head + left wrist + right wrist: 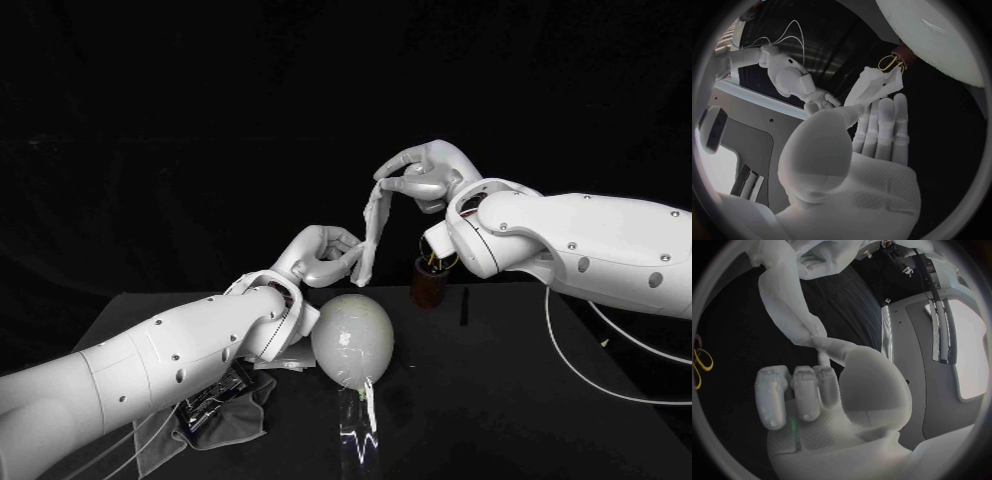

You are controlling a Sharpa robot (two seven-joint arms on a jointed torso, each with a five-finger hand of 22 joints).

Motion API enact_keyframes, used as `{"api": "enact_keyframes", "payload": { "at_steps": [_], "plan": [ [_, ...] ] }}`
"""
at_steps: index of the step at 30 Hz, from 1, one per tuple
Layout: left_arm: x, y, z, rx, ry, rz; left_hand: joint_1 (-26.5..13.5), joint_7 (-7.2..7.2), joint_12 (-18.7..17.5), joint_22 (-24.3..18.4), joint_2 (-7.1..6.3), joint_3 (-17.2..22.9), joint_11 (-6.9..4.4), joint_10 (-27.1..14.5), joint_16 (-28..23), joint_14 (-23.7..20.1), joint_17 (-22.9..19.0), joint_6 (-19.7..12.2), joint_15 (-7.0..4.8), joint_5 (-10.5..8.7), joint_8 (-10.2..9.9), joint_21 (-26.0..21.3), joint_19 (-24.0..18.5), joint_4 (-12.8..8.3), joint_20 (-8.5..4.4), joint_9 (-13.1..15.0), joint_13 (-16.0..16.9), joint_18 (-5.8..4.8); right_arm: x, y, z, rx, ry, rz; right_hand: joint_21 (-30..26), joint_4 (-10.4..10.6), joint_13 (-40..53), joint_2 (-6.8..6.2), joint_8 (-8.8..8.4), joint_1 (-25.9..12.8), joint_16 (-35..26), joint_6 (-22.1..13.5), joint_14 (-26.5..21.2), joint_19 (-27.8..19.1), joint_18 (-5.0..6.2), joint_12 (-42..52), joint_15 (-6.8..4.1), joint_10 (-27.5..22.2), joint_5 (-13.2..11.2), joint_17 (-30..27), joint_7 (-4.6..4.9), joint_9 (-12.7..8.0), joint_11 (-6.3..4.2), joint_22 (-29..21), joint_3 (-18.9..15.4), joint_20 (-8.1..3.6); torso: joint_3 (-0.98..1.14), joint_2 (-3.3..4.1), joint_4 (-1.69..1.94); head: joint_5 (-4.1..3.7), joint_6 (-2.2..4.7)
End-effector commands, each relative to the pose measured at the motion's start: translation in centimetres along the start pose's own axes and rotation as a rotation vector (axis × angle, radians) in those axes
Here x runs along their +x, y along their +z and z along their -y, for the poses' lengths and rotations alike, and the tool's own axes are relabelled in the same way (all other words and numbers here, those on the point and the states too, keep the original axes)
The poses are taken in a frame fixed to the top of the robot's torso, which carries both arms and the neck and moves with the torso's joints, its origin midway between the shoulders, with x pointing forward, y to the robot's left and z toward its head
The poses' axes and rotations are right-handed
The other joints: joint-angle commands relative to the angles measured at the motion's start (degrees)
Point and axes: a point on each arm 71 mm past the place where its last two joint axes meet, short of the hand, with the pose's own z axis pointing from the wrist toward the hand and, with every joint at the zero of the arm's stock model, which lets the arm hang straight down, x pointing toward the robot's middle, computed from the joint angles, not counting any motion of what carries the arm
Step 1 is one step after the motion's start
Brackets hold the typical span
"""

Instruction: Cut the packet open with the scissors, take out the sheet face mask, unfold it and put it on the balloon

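Observation:
The white sheet face mask point(375, 228) hangs as a folded strip in the air above the table, stretched between my two hands. My right hand point(423, 175) pinches its upper end and my left hand point(326, 254) pinches its lower end. In the left wrist view the mask point(874, 86) meets the thumb and fingertips of my left hand point(873, 137). In the right wrist view the mask point(786, 305) runs up from the pinch of my right hand point(817, 390). The pale balloon point(353, 338) stands on the table just below my left hand. Scissors point(437, 262) with yellow handles stand in a brown cup point(430, 285).
A grey cloth point(238, 415) with the cut packet point(216, 392) on it lies at the front left under my left arm. A thin black stick point(464, 308) lies right of the cup. The balloon's clear stand point(356, 430) reaches toward the front edge.

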Motion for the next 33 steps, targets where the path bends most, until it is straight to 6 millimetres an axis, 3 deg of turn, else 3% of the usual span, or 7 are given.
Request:
{"api": "enact_keyframes", "payload": {
  "at_steps": [1, 18, 25, 33],
  "plan": [
    [-0.5, 0.0, 0.1, 0.011, -0.025, 0.030, 0.0, 0.08, -0.4, 0.1, 0.83, 0.3, 0.01, 0.2, 0.1, 0.1, -0.1, 0.4, -0.41, 0.40, 0.2, 0.3, 0.2, -0.2, -0.26, 0.2, -0.1, 0.55, 0.0, -0.1, 0.1, 0.001, -0.006, -0.018, 0.3, -0.3, 15.1, 0.24, 0.12, -0.5, 0.2, 0.3, 6.1, 6.2, -0.80, 0.2, -0.38, 6.3, -0.2, 15.1, -0.01, 0.1, 0.07, 15.1, 0.0, -0.31, 0.02, 0.02, 0.02, -0.04, -0.03],
    [-2.8, -0.4, -0.9, -0.120, -0.078, -0.051, -1.4, -0.13, -1.0, 0.6, 0.89, -0.4, -0.16, 1.4, 1.0, 0.7, 0.0, 1.0, -0.51, 0.37, 0.4, 1.1, -0.1, 0.2, -0.38, 0.3, -0.2, 0.40, -1.4, -0.5, 1.7, 0.026, -0.023, -0.009, 0.3, -0.3, 15.1, 0.25, 0.17, -0.5, 0.2, 0.3, 6.1, 6.2, -0.80, 0.2, -0.38, 6.3, -0.2, 15.1, -0.01, 0.0, 0.07, 15.1, 0.0, -0.31, 0.02, -0.03, 0.01, 0.02, -0.09],
    [-3.0, -0.3, -1.0, -0.159, -0.082, -0.094, -3.5, -0.71, -1.4, 0.5, 0.44, -2.3, -0.54, 2.6, 1.8, 1.0, 0.2, 1.7, -0.76, 0.34, 0.8, 0.9, -0.2, 1.8, -0.20, 0.5, -0.1, 0.42, -1.2, -0.6, 1.9, 0.029, -0.024, -0.022, 0.3, -0.3, 15.1, 0.24, 0.18, -0.5, 0.2, 0.2, 6.1, 6.2, -0.80, 0.2, -0.37, 6.3, -0.3, 15.1, -0.01, 0.0, 0.07, 15.1, 0.0, -0.31, 0.03, 0.01, 0.04, 0.09, -0.09],
    [-2.9, -0.2, -0.9, -0.166, -0.083, -0.104, -5.5, -0.79, -2.3, 0.1, 1.26, -3.9, -0.60, 3.0, 2.3, 0.9, 0.2, 1.7, -0.84, 0.37, 0.4, 0.3, 0.0, 4.6, -0.04, 0.3, -0.2, 0.46, -0.6, -0.7, 1.9, 0.030, -0.023, -0.043, 0.3, -0.3, 15.1, 0.24, 0.18, -0.5, 0.2, 0.2, 6.1, 6.2, -0.80, 0.2, -0.37, 6.3, -0.3, 15.1, -0.01, 0.0, 0.07, 15.1, 0.0, -0.31, -0.01, 0.03, 0.05, 0.09, -0.16]
  ]
}}
